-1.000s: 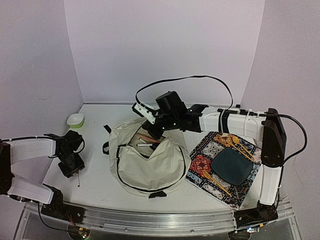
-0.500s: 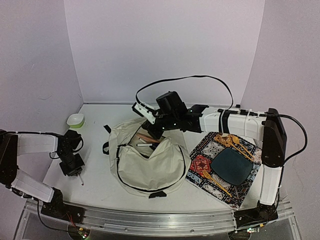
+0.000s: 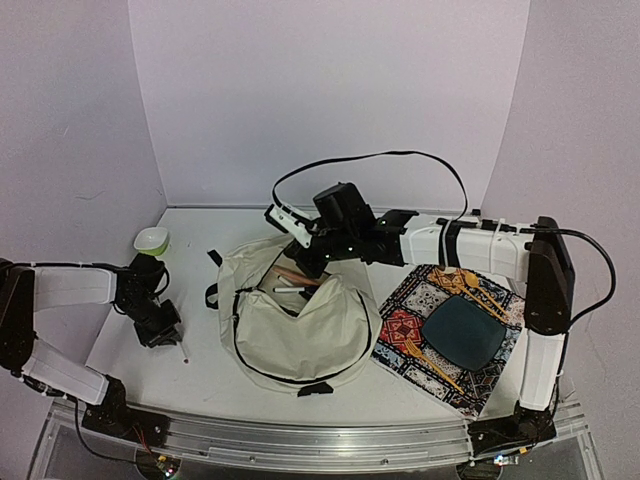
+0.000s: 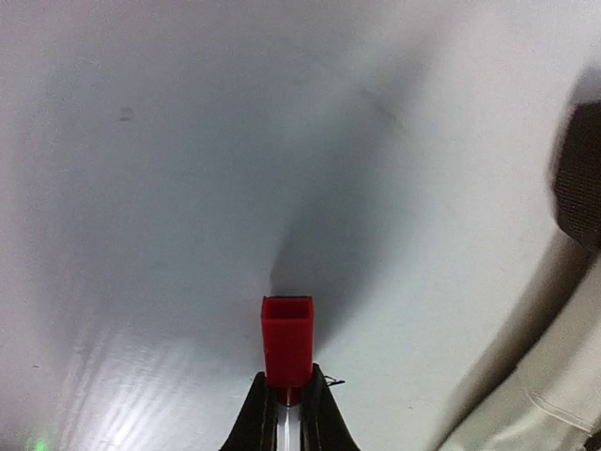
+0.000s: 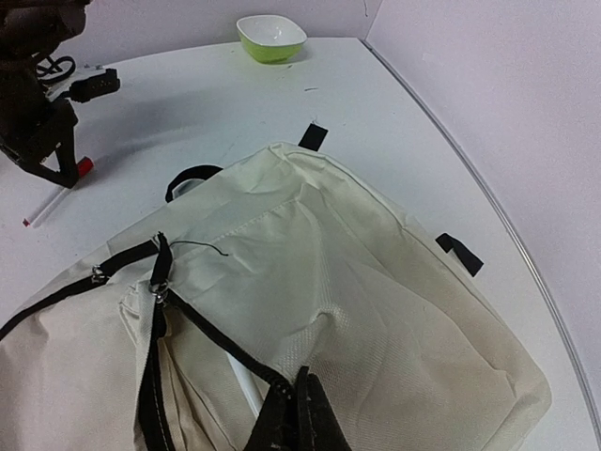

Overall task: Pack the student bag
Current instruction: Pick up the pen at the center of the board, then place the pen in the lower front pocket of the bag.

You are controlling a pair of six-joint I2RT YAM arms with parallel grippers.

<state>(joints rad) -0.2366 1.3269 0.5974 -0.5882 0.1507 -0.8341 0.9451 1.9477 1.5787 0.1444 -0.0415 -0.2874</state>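
Top external: left arm sits low, forearm stretched out over the table, wrist tipped down, left gripper close to the surface. Left wrist cam: fingers pinched almost fully together on a pen. Its red cap pokes out just past the tips, with a pale barrel between them. Bag lies to the right of those fingers, near but not touching. One black strap and a corner of cream fabric show at that view's right edge.

Right arm: upper link upright from the base, elbow high, forearm reaching across leftward above the placemat, wrist angled down at the bag's open top. Right gripper is at the mouth of the bag. Right wrist cam: fingers closed to a sliver, nipping the cream fabric at the zipper edge. The bag spreads out directly under and ahead of these tips, unzipped. A white stick-like item lies inside, just left of the tips. Green bowl sits well beyond them, at the far side.
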